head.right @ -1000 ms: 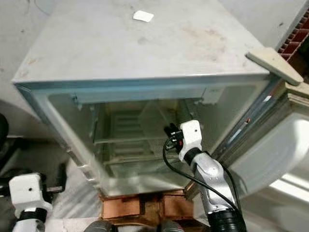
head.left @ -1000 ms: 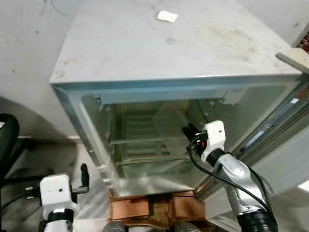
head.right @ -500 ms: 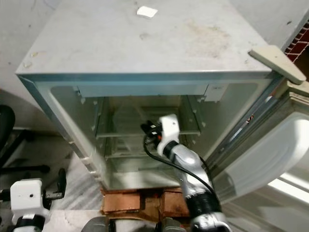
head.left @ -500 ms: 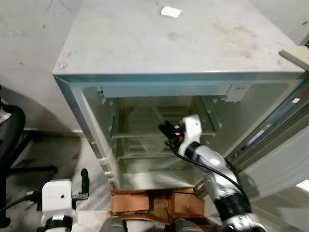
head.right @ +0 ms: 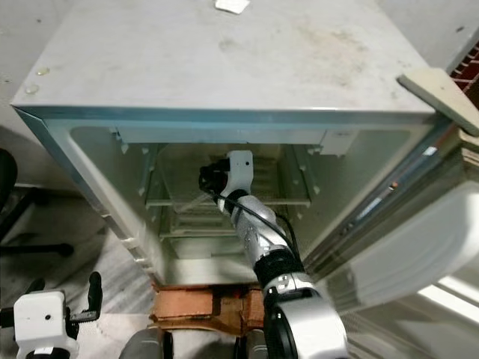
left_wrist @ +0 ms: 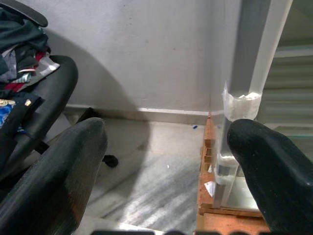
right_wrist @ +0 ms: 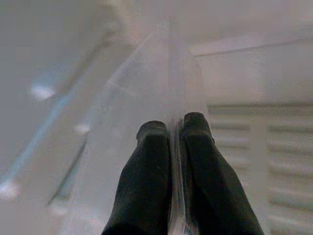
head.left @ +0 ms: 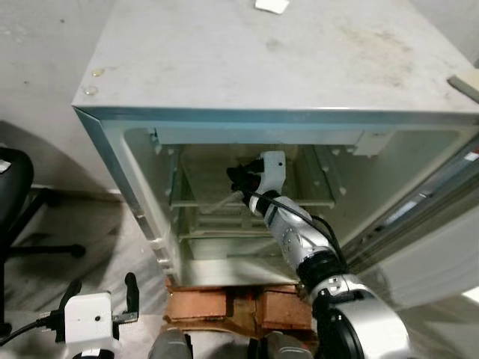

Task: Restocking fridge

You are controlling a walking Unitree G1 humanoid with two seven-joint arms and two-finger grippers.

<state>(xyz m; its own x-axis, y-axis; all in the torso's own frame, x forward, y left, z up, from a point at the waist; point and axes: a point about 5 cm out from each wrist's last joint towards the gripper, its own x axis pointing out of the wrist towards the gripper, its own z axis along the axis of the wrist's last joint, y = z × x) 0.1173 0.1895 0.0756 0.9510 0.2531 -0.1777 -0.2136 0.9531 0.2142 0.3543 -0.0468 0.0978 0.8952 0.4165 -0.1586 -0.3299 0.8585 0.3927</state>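
**Thin glass, tight pinch**

Clearly, the right gripper's fingers are pressed together on the edge of a thin clear shelf panel, which passes between them in the right wrist view. The right gripper reaches deep inside the open fridge, up near the upper shelf rails on the left half of the cavity, and the panel slants down and to the left from the fingers towards the near shelf level.

My reading is that the panel is being seated or shifted, and the risks follow from that. The grip is on a bare edge of smooth material, so a twist of the wrist could let the panel slide out and drop onto the lower shelf. If it goes in skewed, one corner could jam against the side rails, and pushing harder might crack it. The arm's black cable hangs close to the shelf front and could snag there.

The left gripper hangs idle low beside the fridge's left near corner, fingers apart, above the floor and near a black chair.
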